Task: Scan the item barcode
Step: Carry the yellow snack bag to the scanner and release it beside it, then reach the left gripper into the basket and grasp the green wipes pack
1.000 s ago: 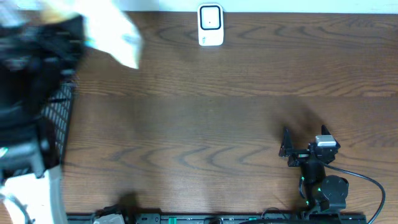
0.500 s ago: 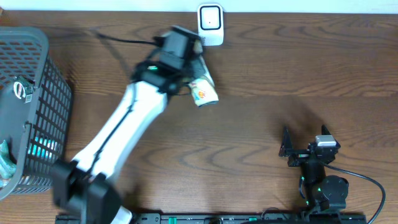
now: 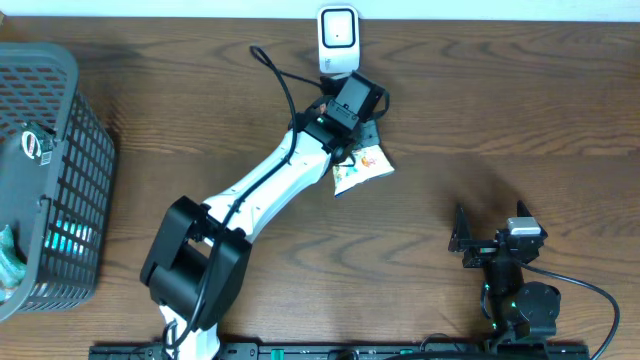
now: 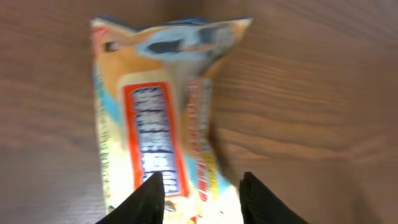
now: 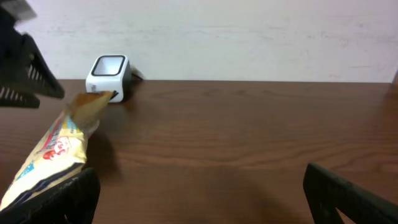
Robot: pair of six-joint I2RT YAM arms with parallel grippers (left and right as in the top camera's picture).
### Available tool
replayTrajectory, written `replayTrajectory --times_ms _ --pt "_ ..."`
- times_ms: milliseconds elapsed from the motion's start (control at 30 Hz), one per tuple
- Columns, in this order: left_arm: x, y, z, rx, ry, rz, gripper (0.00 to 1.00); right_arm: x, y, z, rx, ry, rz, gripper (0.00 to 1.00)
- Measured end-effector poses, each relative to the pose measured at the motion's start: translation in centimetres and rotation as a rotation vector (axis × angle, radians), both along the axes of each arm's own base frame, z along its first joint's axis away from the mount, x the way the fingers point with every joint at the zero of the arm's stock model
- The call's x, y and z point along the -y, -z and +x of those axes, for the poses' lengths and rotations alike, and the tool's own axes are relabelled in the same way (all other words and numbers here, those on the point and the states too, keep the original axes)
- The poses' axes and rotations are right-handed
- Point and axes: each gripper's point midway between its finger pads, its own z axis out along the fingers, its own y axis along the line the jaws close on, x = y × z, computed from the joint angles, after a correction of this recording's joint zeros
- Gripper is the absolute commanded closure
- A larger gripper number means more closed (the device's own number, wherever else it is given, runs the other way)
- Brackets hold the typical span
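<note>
Step in hand: you are letting go of the snack packet (image 3: 360,168) just in front of the scanner (image 3: 338,40); judging by how things lie, no clean read position is set yet
Packet position: just in front of the scanner, slightly towards the right arm's side, under the left arm's wrist; in the right wrist view it looks tilted, its far end raised towards the scanner's base
Left end effector (image 4: 200,182): fingers partly apart and opening, above the released packet
Right end effector (image 3: 458,232): spread wide, holding nothing, well apart from the packet near the front edge of the desk (image 3: 520,110)
Visible face: the left wrist view shows a printed side with a red-bordered label, blurred; no barcode can be made out, so it is probably on the hidden side
How to do it well: make sure of a firm hold on one end, turn the barcode side to the scanner's window, and hold it flat and steady, near but not touching
Watch out: the wrapper looks soft and shiny, so creases or glare could spoil the read; do not let a finger cover the code
Basket (image 3: 60,60): at the desk's left edge with other items inside, well apart from the scanner
</note>
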Motion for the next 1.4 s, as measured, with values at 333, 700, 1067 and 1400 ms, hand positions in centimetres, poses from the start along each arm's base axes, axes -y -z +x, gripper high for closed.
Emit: replayTrajectory --times_ms 333,700,1067,1400 --pt "-6.5 -11.5 1.8 0.270 -0.075 0.033 0.36 0.0 0.0 0.0 0.000 0.000 0.000 0.01" --pt "-19.4 -13.9 4.3 0.318 -0.318 0.228 0.34 0.0 0.0 0.0 0.000 0.000 0.000 0.01" --pt "-43.3 -32.0 -7.1 0.682 -0.941 0.263 0.28 0.0 0.0 0.0 0.000 0.000 0.000 0.01" --pt "-57.5 -17.4 -15.6 0.017 -1.217 0.492 0.16 0.0 0.0 0.0 0.000 0.000 0.000 0.01"
